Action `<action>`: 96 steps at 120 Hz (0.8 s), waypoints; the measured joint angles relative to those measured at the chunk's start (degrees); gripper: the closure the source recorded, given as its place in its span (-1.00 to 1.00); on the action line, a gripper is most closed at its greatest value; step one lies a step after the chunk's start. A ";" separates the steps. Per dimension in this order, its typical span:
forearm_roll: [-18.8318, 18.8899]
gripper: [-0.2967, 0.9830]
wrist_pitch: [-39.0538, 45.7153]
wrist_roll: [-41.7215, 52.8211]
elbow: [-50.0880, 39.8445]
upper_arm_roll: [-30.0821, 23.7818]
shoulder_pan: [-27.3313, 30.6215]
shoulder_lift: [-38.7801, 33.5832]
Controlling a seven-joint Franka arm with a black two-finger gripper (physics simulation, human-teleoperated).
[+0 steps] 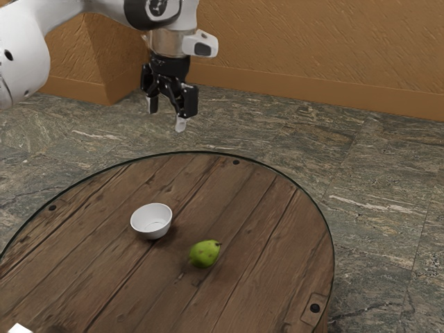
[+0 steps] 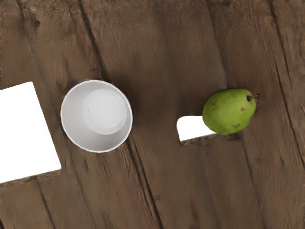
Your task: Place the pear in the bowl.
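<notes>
High above the round wooden table, my gripper (image 1: 167,116) stands open, its two fingertips apart with nothing between them. The white bowl (image 1: 151,221) sits upright on the tabletop, and its inside looks bare. A green pear (image 1: 205,254) lies on the wood a short way from the bowl, toward the exterior view's lower right; the two do not touch. From above, in the wrist view, the bowl (image 2: 96,116) shows its round rim, and the pear (image 2: 229,111) lies on its side with its stem pointing away from the bowl.
The round wooden table (image 1: 243,201) has a dark rim. In the wrist view, a large white patch (image 2: 24,133) lies beside the bowl and a smaller white patch (image 2: 194,127) adjoins the pear. A brown wall (image 1: 312,48) stands behind.
</notes>
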 joint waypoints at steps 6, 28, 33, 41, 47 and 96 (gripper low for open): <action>-0.40 -0.54 4.47 0.40 -0.27 -0.04 0.00 0.53; -2.94 -0.54 16.07 1.51 -18.34 -0.36 -0.50 -6.51; -3.78 -0.54 18.66 1.71 -23.41 -0.42 -0.63 -8.64; -4.64 -0.54 22.92 2.04 -30.18 -0.45 -1.18 -11.20; -5.04 -0.54 26.05 2.31 -34.41 -0.57 -1.64 -12.26; -11.58 -0.54 43.26 7.02 -48.96 -4.02 -1.81 -5.53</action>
